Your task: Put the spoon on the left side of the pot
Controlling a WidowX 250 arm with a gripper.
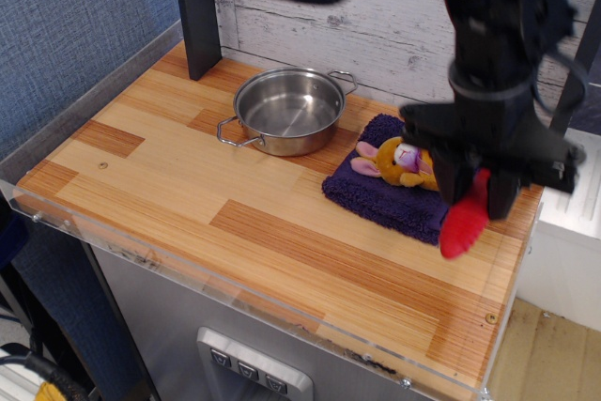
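Observation:
The spoon's red ribbed handle (pixel 465 224) hangs in the air above the table's right end, blurred by motion. My gripper (pixel 479 192) is shut on its upper part, and the silver bowl is hidden inside the fingers. The steel pot (pixel 287 110) stands far off to the left at the back of the table, with its loop handles pointing front-left and back-right. Nothing lies inside it.
A dark purple cloth (pixel 387 185) lies right of the pot with a yellow plush toy (pixel 406 159) on it, just left of my gripper. A black post (pixel 195 11) rises behind the pot. A clear plastic lip runs along the wooden table's (pixel 188 194) front edge.

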